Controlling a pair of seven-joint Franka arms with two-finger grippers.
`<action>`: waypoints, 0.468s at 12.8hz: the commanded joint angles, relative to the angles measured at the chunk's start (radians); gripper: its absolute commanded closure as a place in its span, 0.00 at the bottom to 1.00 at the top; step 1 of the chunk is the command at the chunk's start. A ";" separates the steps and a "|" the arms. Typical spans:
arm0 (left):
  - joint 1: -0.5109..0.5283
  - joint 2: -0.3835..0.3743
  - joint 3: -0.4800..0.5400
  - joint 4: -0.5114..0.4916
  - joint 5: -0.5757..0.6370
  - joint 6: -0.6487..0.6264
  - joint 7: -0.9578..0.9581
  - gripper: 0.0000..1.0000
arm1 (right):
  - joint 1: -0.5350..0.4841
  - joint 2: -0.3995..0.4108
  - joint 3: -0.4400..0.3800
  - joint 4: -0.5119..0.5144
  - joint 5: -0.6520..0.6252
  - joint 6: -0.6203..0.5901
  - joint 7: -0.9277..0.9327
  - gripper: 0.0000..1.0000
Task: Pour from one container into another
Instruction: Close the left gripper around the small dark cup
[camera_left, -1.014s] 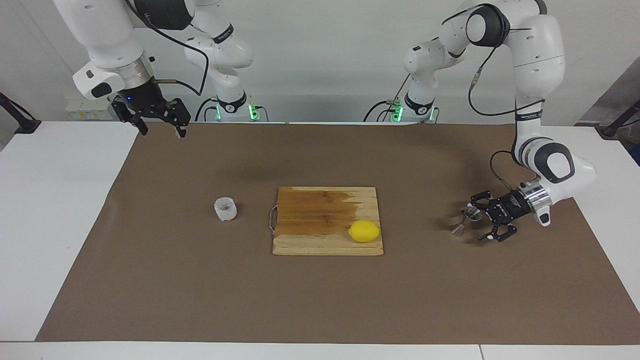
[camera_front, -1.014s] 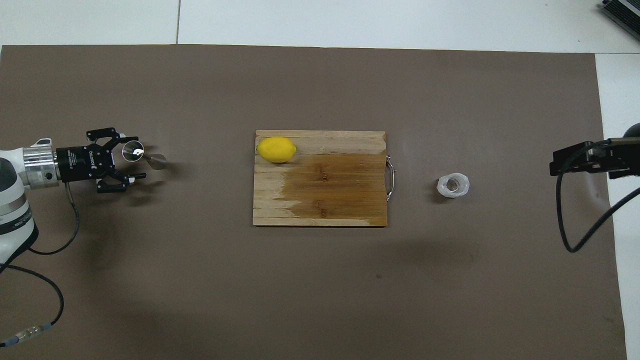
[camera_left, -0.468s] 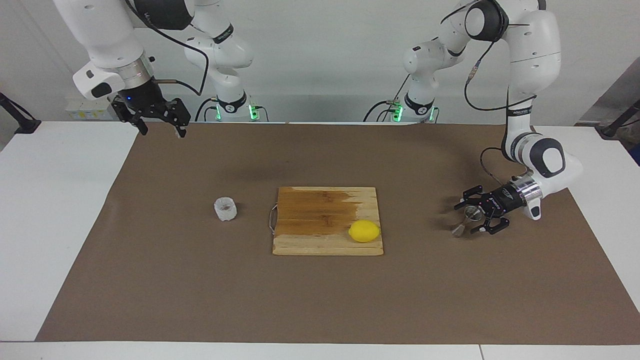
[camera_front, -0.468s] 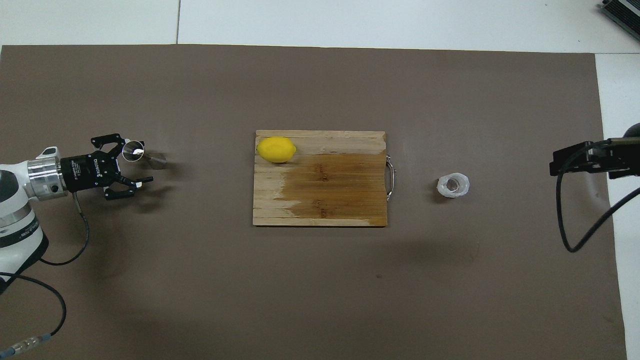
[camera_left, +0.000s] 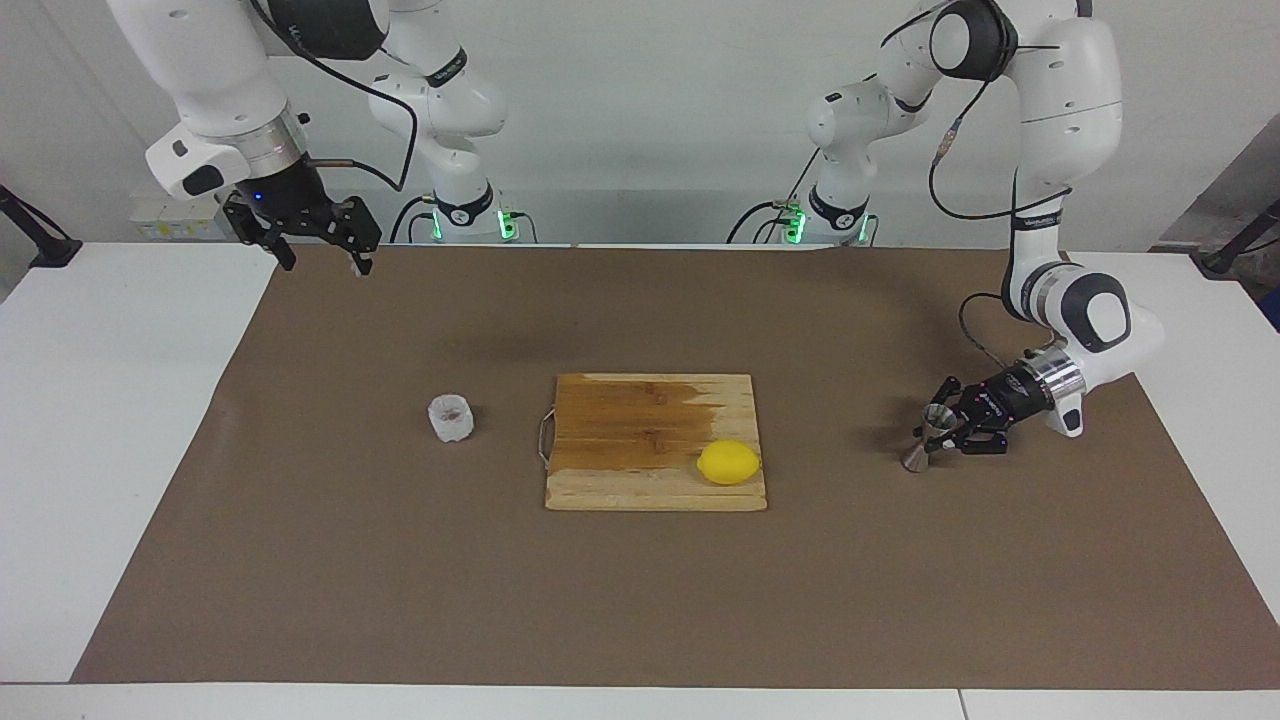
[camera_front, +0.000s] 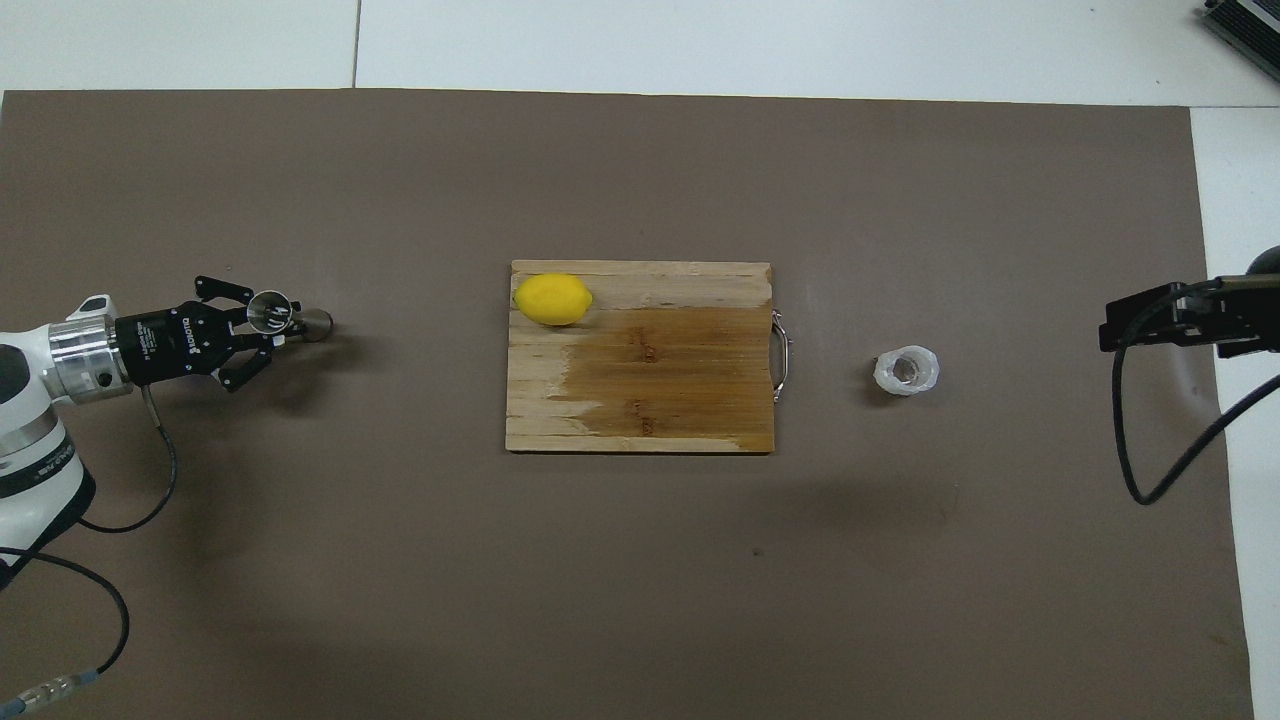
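Two fingers of the left gripper (camera_left: 945, 428) have come together on the steel jigger (camera_left: 928, 436), pinching it about its narrow waist from the side while its lower cone rests on the brown mat (camera_left: 640, 600). The jigger stands upright at the left arm's end of the table, its open upper cone just ahead of the fingertips and its base a little below them.

Judged from this, the step in hand is securing the jigger before anything is poured. The waist is slim and polished, so a grip there could let the jigger swivel or slide; a slow, straight lift with the wrist level should keep the mouth facing up. Any tilt now would matter little, since the jigger looks empty, but it would spoil the aim later.

The crinkled plastic cup (camera_left: 451, 418) sits well apart from this gripper, past the wooden cutting board (camera_left: 640, 420) and the lemon (camera_left: 729, 462) lying on the board's corner. Carrying the jigger toward the cup means crossing over or around the board, so height enough to clear the lemon seems wise.

The right gripper (camera_left: 318, 240) hangs with its fingers spread and empty, over the mat's edge by its own base, waiting; the cup is below and ahead of it, untouched.
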 joint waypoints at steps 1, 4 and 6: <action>0.002 -0.045 0.000 -0.024 -0.033 -0.030 0.018 1.00 | -0.013 -0.011 0.006 -0.012 0.019 -0.001 0.013 0.00; -0.040 -0.080 -0.006 -0.022 -0.050 -0.027 -0.045 1.00 | -0.011 -0.011 0.006 -0.012 0.019 -0.001 0.013 0.00; -0.080 -0.100 -0.008 -0.015 -0.077 -0.029 -0.149 1.00 | -0.011 -0.011 0.006 -0.012 0.019 -0.001 0.012 0.00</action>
